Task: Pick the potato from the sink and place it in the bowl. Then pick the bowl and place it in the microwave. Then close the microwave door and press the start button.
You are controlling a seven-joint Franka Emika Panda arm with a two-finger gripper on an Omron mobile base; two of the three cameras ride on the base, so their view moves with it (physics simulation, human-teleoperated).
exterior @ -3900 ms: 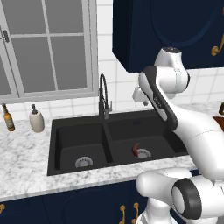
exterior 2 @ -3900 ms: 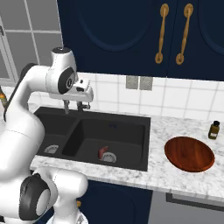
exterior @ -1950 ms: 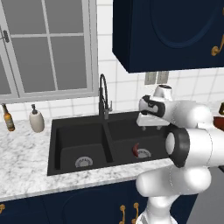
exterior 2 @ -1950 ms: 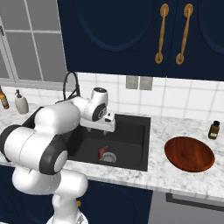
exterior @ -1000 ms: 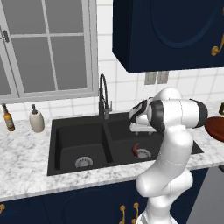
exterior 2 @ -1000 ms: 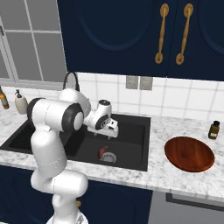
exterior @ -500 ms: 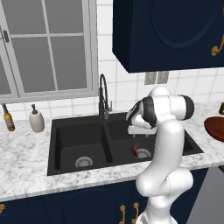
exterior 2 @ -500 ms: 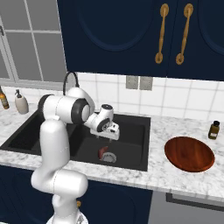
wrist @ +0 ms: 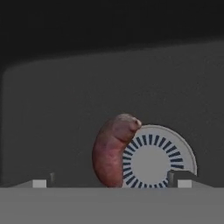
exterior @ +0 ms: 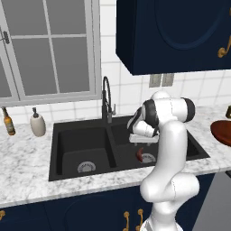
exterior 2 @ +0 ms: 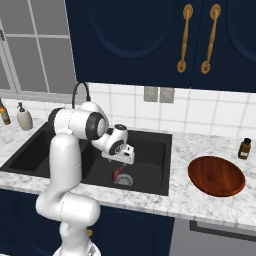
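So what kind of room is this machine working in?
It looks like a home kitchen, though computer-rendered: a black double sink with a gooseneck faucet, marble-look counter, and navy cabinets above tiled walls.

Reddish potato [wrist: 111, 153] lies in the black sink [exterior 2: 155, 150] (overlapping drain).

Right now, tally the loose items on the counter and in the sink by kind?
Bottles: 3 (brown bottle, soap bottle, small amber bottle)
Bowls: 1 (bowl, on the counter right of the sink)
Potatoes: 1 (potato, beside the drain in the right basin, under the open tool)
Total: 5
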